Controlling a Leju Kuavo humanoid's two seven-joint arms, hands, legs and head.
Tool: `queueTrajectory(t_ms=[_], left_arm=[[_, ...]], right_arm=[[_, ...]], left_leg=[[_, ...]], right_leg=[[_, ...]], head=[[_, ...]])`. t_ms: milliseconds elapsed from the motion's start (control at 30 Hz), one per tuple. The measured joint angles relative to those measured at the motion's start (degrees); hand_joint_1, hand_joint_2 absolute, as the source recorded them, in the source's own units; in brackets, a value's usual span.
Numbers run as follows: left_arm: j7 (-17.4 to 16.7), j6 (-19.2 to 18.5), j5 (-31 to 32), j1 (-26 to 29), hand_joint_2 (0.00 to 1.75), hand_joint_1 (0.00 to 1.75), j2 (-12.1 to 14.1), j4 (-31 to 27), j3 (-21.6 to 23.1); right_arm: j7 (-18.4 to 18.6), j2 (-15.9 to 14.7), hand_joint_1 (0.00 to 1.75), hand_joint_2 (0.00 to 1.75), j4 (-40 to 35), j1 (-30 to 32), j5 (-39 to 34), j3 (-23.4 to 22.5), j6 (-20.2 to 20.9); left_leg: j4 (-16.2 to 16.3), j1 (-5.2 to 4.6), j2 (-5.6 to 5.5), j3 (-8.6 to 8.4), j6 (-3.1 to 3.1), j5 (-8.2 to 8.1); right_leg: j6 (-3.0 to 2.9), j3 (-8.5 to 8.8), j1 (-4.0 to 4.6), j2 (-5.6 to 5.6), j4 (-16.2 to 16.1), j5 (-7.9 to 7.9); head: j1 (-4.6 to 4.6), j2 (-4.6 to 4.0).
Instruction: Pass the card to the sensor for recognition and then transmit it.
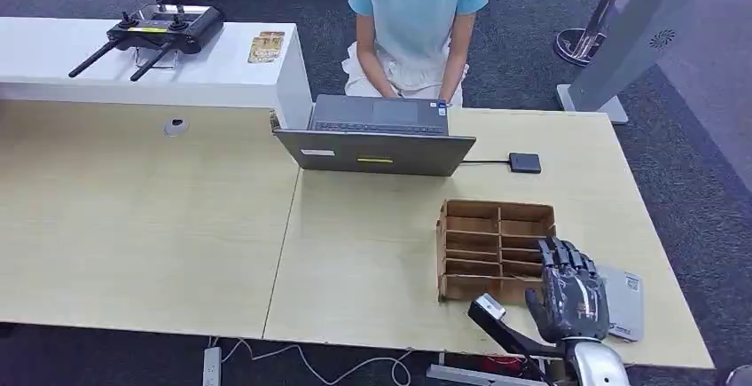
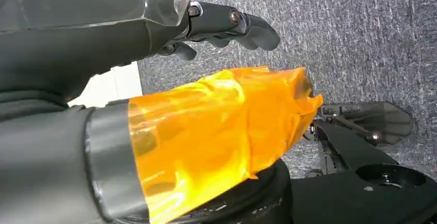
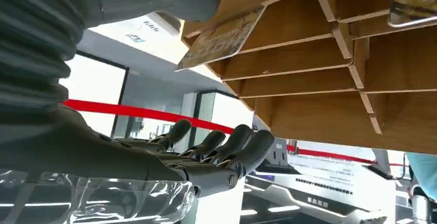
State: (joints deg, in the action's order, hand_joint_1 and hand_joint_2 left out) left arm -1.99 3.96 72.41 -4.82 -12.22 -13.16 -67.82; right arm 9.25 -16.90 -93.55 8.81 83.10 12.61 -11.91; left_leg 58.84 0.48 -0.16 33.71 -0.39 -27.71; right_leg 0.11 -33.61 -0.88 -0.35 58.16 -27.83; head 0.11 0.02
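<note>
the right hand (image 1: 572, 290) sits at the near table edge, at about five o'clock in the head view, its fingers apart and stretched forward over the near-right corner of the wooden sorter box (image 1: 495, 249). it holds nothing i can see; in the right wrist view the fingers (image 3: 227, 147) lie straight and loose, apart from the card (image 3: 222, 37) that juts from one of the box's slots. so the card is not yet picked, and i judge this the reach-and-grasp step, the very start of the task.

the next move calls for the fingers to close on the card's free edge and draw it out along the slot. the dividers are close set, so the hand has little room to go in; a pinch on the part that sticks out looks the safer way.

a flat grey device (image 1: 621, 300) lies just beside the hand at three o'clock, near the table's right edge; whether it is the sensor i cannot tell. the near edge of the table (image 1: 160, 253) is right under the wrist, so a dropped card could go to the floor.

the left hand (image 2: 227, 28) hangs over grey carpet, its fingers apart and holding nothing.

farther, at twelve o'clock, stand a laptop (image 1: 377, 137) and a small black box (image 1: 525, 162) on a cable, with a seated person (image 1: 415, 22) behind. the wide bare tabletop toward nine o'clock gives open room.
</note>
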Motion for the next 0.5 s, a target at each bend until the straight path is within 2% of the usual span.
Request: queueTrajectory(t_ms=[167, 233, 500], left_arm=[[0.0, 0.0, 0.0, 0.0, 0.00, 0.00, 0.0, 0.0, 0.0], [0.0, 0.0, 0.0, 0.0, 0.00, 0.00, 0.0, 0.0, 0.0], [0.0, 0.0, -0.1, 0.0, 0.00, 0.00, 0.0, 0.0, 0.0]], right_arm=[[0.0, 0.1, 0.42, 1.75, 0.0, 0.0, 0.1, 0.0, 0.1], [0.0, 0.2, 0.47, 1.75, 0.0, 0.0, 0.1, -0.1, 0.1], [0.1, 0.5, 0.45, 1.75, 0.0, 0.3, 0.9, -1.0, 0.7]], left_leg=[[0.0, 0.00, 0.00, 0.00, 0.00, 0.00], [0.0, 0.00, 0.00, 0.00, 0.00, 0.00], [0.0, 0.00, 0.00, 0.00, 0.00, 0.00]], right_leg=[[0.00, 0.00, 0.00, 0.00, 0.0, 0.00], [0.00, 0.00, 0.00, 0.00, 0.0, 0.00], [0.00, 0.00, 0.00, 0.00, 0.0, 0.00]], head=[[0.00, 0.00], [-0.02, -0.02], [0.00, 0.00]])
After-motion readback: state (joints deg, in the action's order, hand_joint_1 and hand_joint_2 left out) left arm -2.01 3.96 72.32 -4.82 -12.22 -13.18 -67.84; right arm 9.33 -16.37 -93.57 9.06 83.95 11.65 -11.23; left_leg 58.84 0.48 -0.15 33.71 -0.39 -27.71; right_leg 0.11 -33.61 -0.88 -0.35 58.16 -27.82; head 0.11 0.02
